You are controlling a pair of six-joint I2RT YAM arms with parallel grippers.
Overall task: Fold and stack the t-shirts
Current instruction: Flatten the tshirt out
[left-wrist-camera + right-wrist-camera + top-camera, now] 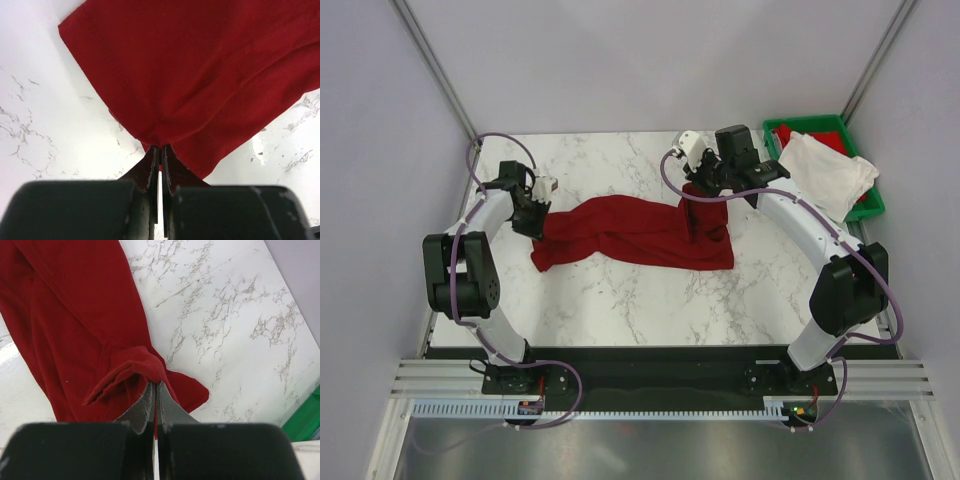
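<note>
Top view: 1 dark red t-shirt (630, 235), soft, light and limp, we find bunched across the table (760, 290), the left gripper (535, 226) low at its left end, the right gripper (698, 195) holding up its right end. Left wrist: fingers (150, 167) pinched shut on a hem corner, our preferred hold. Right wrist: fingers (145, 407) likewise clamped on a raised fold.

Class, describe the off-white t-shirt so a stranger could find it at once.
Find the white marble table, then the green plastic bin at its far right corner. The off-white cloth t-shirt lies heaped in it. Unlike the dark red t-shirt on the table, it is pale.
</note>
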